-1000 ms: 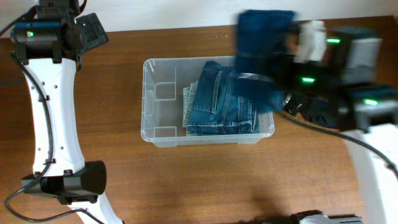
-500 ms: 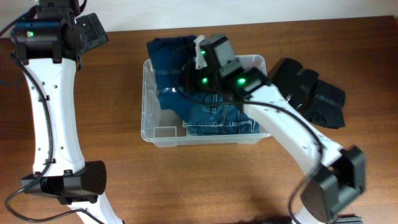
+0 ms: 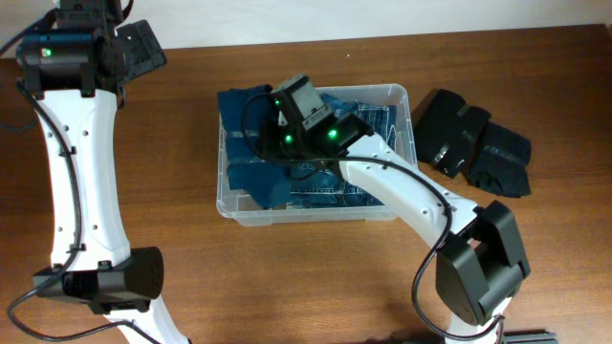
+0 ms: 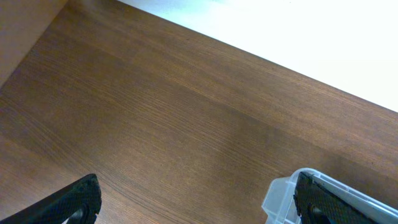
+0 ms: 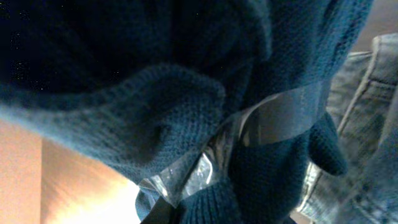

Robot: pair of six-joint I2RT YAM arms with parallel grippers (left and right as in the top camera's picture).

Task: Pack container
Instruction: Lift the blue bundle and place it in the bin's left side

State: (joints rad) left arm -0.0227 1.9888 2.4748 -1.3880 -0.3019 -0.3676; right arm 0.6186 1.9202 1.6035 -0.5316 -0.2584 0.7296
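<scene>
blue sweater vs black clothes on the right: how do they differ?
The blue sweater is dark blue, the black clothes black. The sweater drapes over the container at its left end; the black clothes lie outside it on the table. Both are soft clothing.

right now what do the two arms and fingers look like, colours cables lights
Both have white shells joined by boxy black joints. The left arm carries a thin black cable along its white link and one green light up top. The right arm shows three green lights near its wrist. The left fingers are black and textured; dark blue knit hides most of the right ones.
</scene>
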